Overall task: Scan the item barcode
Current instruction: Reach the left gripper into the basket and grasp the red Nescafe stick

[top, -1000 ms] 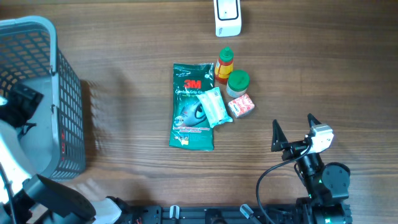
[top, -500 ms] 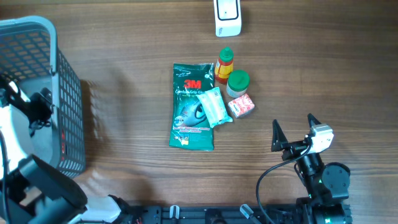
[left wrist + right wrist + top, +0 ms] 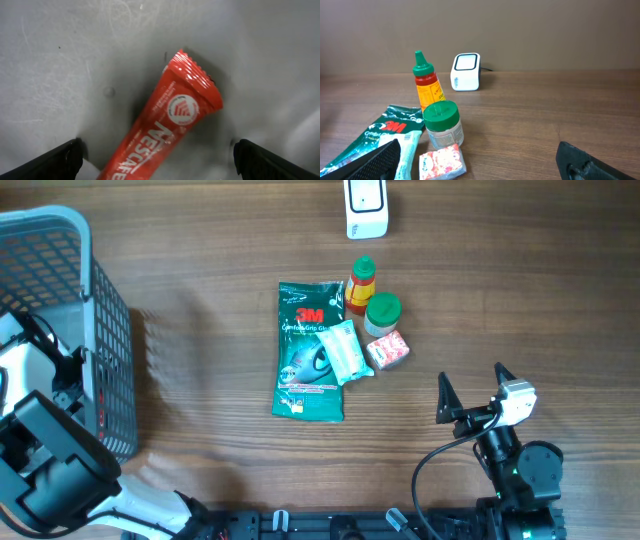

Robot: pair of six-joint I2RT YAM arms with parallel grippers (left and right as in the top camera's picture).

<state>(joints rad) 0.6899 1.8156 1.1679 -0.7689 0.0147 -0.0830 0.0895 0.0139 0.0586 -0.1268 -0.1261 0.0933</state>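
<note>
We see the left tool (image 3: 157, 152) wide open above a red coffee sachet (image 3: 172, 117) on the basket (image 3: 112, 340) floor, far left of frame. Lower right, the right tool (image 3: 471, 376) is open too, holding nothing; scanner (image 3: 366, 208) top centre.

A red sachet (image 3: 167, 130) lies slantwise on a scuffed grey surface (image 3: 75, 50), its crimped, saw-toothed end pointing up and to the right. White lettering runs along it (it reads "NESCAFE", beside a round white emblem), and its lower end runs out of view at the bottom edge. The left gripper (image 3: 160, 161) hangs over it with its jaws spread wide: one dark fingertip (image 3: 60, 160) shows in the lower left corner, the other in the lower right, and neither touches the sachet between them.
</note>
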